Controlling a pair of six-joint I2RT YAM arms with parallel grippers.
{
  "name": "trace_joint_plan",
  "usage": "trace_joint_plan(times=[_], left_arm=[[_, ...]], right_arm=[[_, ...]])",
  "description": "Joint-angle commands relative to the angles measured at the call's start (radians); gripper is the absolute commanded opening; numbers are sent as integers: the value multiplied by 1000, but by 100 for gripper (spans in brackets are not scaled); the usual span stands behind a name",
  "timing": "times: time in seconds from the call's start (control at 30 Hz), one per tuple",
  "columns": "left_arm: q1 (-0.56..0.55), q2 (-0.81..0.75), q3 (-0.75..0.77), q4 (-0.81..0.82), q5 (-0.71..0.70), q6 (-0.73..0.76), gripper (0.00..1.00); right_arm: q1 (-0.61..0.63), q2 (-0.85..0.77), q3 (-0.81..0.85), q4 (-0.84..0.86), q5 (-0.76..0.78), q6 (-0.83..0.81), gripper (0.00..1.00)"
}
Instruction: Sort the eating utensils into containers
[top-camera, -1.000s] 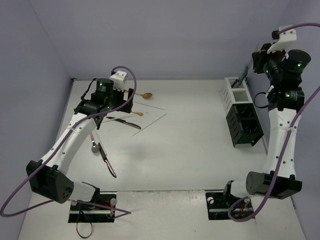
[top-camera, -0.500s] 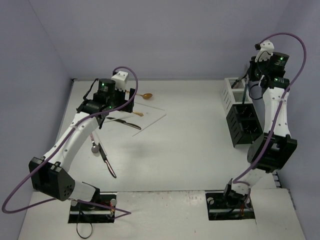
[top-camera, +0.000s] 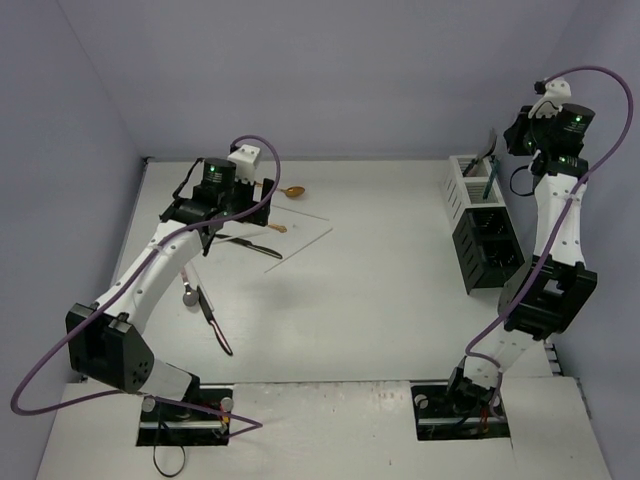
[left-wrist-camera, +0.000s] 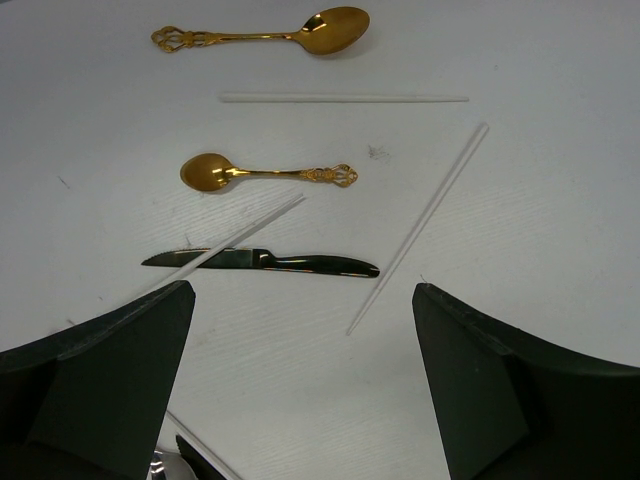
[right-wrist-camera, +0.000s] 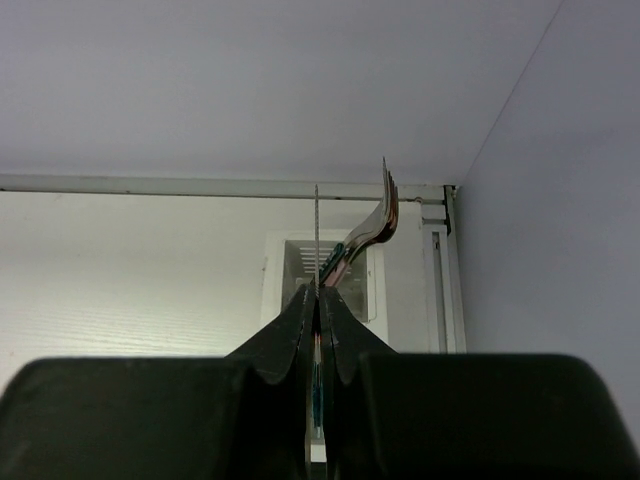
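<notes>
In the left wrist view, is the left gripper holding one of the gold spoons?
No, the left gripper is open and empty; the far gold spoon and the near gold spoon both lie on the table.

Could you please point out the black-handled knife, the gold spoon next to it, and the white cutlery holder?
black-handled knife (left-wrist-camera: 265, 261): left wrist view, where blade meets handle.
gold spoon (left-wrist-camera: 268, 173): left wrist view, mid-stem.
white cutlery holder (top-camera: 456, 195): top view, slotted side wall.

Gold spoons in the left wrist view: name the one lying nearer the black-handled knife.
The gold spoon with its bowl pointing left, just above the knife. The other gold spoon, bowl pointing right, lies at the top.
</notes>
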Motion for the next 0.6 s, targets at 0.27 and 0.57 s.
trace_joint_plan(times=[0.27,0.57], left_arm=[[1,-9,26,84,-19,-28,88],[2,-16,24,78,-36,-22,88]], right_arm=[[-44,-38,-79,329,-60,126,0],[-75,-9,-221,548,-41,326,0]])
